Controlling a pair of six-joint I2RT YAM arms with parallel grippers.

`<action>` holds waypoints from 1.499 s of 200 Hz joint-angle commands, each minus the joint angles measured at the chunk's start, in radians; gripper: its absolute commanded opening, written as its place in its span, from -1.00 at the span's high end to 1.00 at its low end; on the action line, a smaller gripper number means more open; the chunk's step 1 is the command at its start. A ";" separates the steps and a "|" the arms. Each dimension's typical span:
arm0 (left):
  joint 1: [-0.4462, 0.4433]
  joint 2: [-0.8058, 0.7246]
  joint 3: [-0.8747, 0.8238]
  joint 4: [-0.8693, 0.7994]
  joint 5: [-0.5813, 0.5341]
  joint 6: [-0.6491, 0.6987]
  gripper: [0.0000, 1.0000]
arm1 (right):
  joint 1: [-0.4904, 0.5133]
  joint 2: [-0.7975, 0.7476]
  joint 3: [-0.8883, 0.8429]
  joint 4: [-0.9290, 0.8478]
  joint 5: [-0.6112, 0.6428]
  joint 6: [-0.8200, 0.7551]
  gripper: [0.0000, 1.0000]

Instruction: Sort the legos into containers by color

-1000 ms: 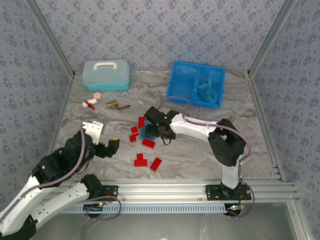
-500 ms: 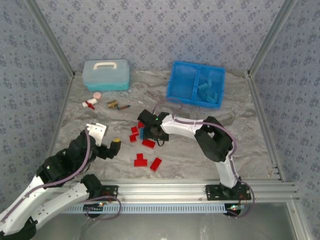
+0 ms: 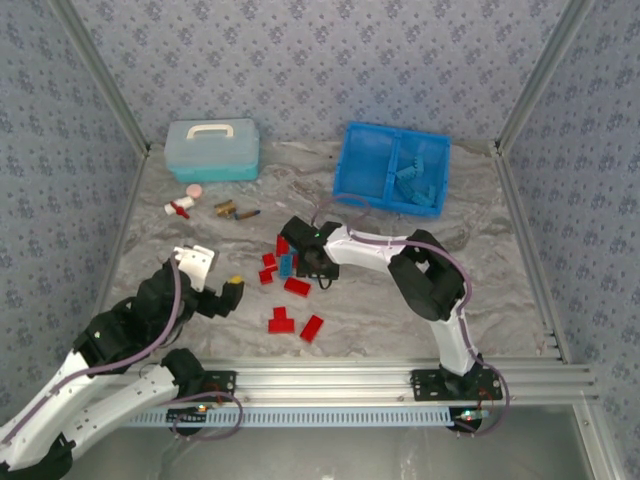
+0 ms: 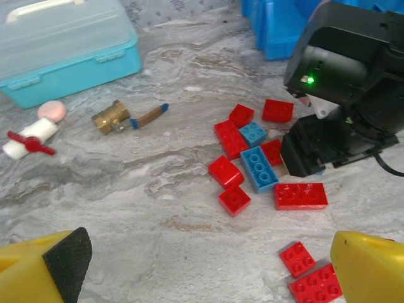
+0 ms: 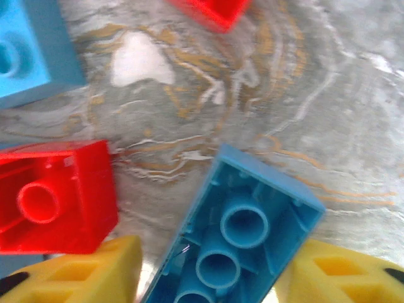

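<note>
Red and light blue legos lie scattered at the table's middle. My right gripper is down among them. In the right wrist view its yellow fingers are on both sides of an upside-down blue lego, and the right gripper is closing on it. A red lego lies just left of it. My left gripper hangs open to the left of the pile; the left wrist view has its fingertips wide apart over bare table. The blue tray stands at the back, with blue legos in its right compartment.
A pale blue lidded box sits at the back left. Small odds and ends lie in front of it: a brass fitting, a red and white piece and a pink one. Three more red legos lie near the front rail.
My right gripper shifted a little left into the pile and its fingers closed in on the blue lego. The left arm edged slightly forward, still open.
</note>
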 commanded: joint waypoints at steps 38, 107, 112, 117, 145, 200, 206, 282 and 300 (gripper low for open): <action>0.007 0.043 -0.028 0.124 0.341 0.126 -0.98 | -0.058 -0.105 -0.153 0.024 0.039 -0.036 0.36; 0.007 0.073 -0.101 0.247 0.439 0.271 -0.99 | -0.155 -0.443 -0.228 -0.086 0.166 -0.182 0.39; 0.008 0.070 -0.105 0.253 0.442 0.279 -0.99 | -0.175 -0.471 -0.228 -0.091 0.173 -0.195 0.39; 0.008 0.067 -0.109 0.259 0.445 0.286 -0.99 | -0.200 -0.497 -0.228 -0.091 0.176 -0.216 0.39; 0.007 0.051 -0.119 0.266 0.478 0.313 -0.98 | -0.375 -0.557 -0.195 -0.066 0.154 -0.333 0.37; 0.007 -0.013 -0.141 0.248 0.464 0.323 -0.98 | -0.631 -0.268 0.082 -0.015 0.101 -0.481 0.38; 0.008 -0.020 -0.144 0.248 0.460 0.322 -0.98 | -0.647 -0.228 0.129 -0.016 0.104 -0.490 0.37; 0.013 -0.041 -0.149 0.242 0.430 0.332 -0.99 | -0.751 0.218 0.682 -0.206 0.086 -0.517 0.20; 0.022 -0.047 -0.148 0.244 0.437 0.330 -0.99 | -0.753 0.260 0.783 -0.273 0.084 -0.507 -0.13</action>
